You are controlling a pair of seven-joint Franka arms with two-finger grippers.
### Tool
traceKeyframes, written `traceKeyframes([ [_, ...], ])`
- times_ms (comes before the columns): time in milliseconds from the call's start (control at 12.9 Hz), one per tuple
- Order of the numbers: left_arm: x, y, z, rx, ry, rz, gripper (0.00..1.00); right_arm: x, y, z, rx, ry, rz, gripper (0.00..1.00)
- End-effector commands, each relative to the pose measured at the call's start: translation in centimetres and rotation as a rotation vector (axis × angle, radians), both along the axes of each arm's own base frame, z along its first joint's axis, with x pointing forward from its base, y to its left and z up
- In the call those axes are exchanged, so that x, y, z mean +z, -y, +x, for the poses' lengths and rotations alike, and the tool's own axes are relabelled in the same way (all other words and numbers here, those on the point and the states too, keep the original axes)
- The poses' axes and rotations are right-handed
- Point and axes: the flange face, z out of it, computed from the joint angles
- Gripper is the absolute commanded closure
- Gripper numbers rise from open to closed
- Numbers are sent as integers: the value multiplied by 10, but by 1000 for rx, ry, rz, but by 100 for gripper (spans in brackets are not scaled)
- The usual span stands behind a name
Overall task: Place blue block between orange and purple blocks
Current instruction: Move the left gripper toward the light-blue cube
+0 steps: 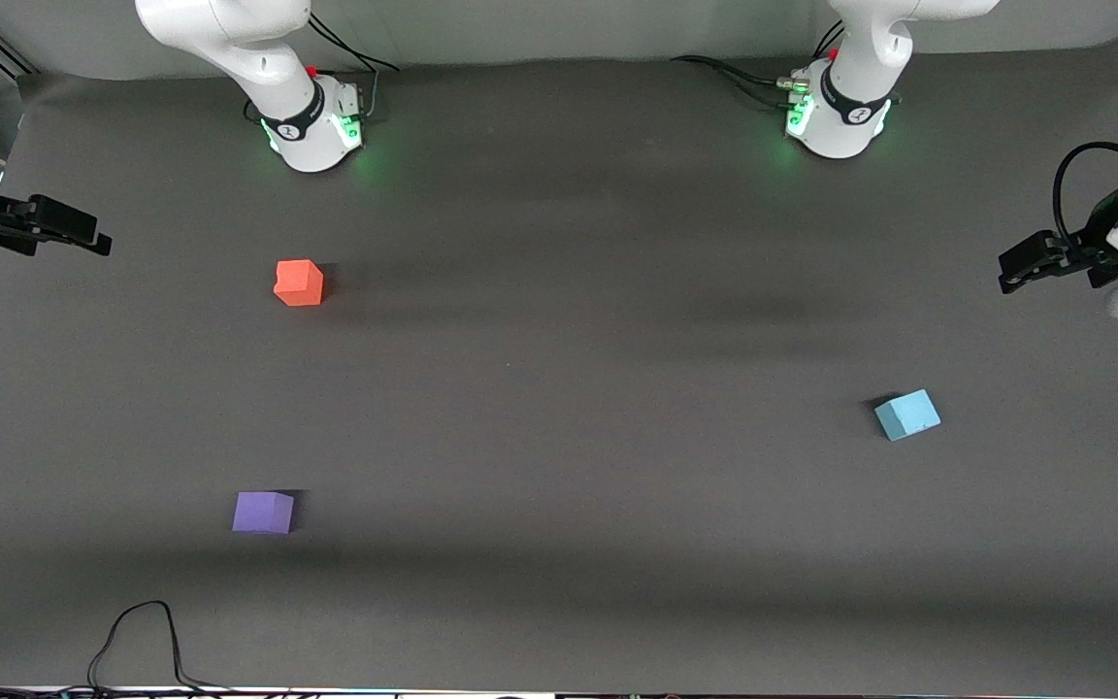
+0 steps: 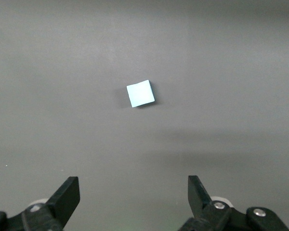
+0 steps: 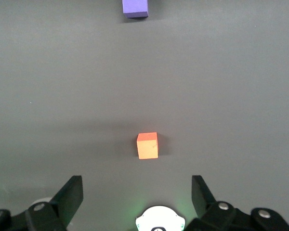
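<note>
The blue block (image 1: pixel 906 415) lies on the grey table toward the left arm's end; it also shows in the left wrist view (image 2: pixel 140 93). The orange block (image 1: pixel 299 282) sits toward the right arm's end, and the purple block (image 1: pixel 263 512) lies nearer to the front camera than it. Both show in the right wrist view, orange (image 3: pixel 148 145) and purple (image 3: pixel 135 8). My left gripper (image 1: pixel 1020 270) (image 2: pixel 133 192) hangs open and empty in the air at the left arm's end of the table, apart from the blue block. My right gripper (image 1: pixel 88 236) (image 3: pixel 137 192) hangs open and empty at the right arm's end.
The right arm's base (image 1: pixel 312 126) and the left arm's base (image 1: pixel 840 121) stand at the table's edge farthest from the front camera, with cables beside them. A black cable (image 1: pixel 137 641) loops at the table's edge nearest that camera.
</note>
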Motion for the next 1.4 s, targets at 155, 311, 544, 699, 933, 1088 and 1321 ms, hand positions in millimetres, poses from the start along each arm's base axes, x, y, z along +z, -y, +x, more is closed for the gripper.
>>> traceKeyframes([
  [155, 2, -4, 7, 0, -9, 16, 0, -11, 3, -3, -27, 16, 2, 0],
  [311, -11, -9, 14, 9, -18, 9, 0, -11, 3, -2, -18, 28, -32, 0],
  [544, -45, -12, 35, 12, -15, 13, 0, -19, -2, 3, -7, 49, -48, 0],
  [699, -83, -25, 53, 34, -9, 17, 0, -21, -3, 3, -6, 49, -48, 0],
  [933, -154, -31, 84, 44, 4, 11, 0, -26, -3, 4, -6, 46, -47, 0],
  [1088, -196, -36, 97, 56, 1, 5, 0, -25, -3, 4, -6, 49, -47, 0],
  [1321, -239, -35, 105, 59, -10, -1, 0, -23, -13, 2, 13, 53, -54, 0],
])
